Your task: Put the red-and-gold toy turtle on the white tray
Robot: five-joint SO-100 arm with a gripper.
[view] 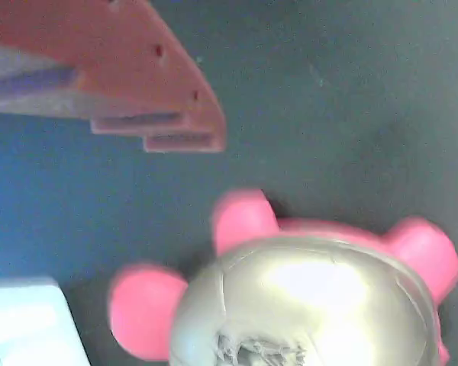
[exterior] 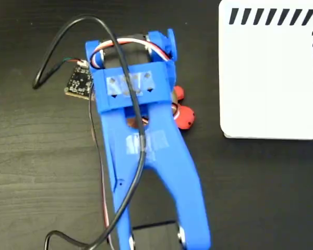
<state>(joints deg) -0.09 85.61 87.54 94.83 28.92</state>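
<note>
The red-and-gold toy turtle [view: 305,305] fills the lower right of the wrist view, with its shiny gold shell up and its coral feet spread on the dark table. In the fixed view only its red parts [exterior: 184,117] show at the right edge of my blue arm [exterior: 146,146], which covers the rest. My gripper [view: 137,213] is open just over the turtle's left side. One finger [view: 153,107] shows at the upper left. The white tray [exterior: 271,78] lies at the upper right, apart from the turtle.
A small black circuit board [exterior: 79,80] with wires sits left of the arm's wrist. A black cable [exterior: 141,156] loops over the arm. The table is dark wood grain, with a bare strip between the turtle and the tray.
</note>
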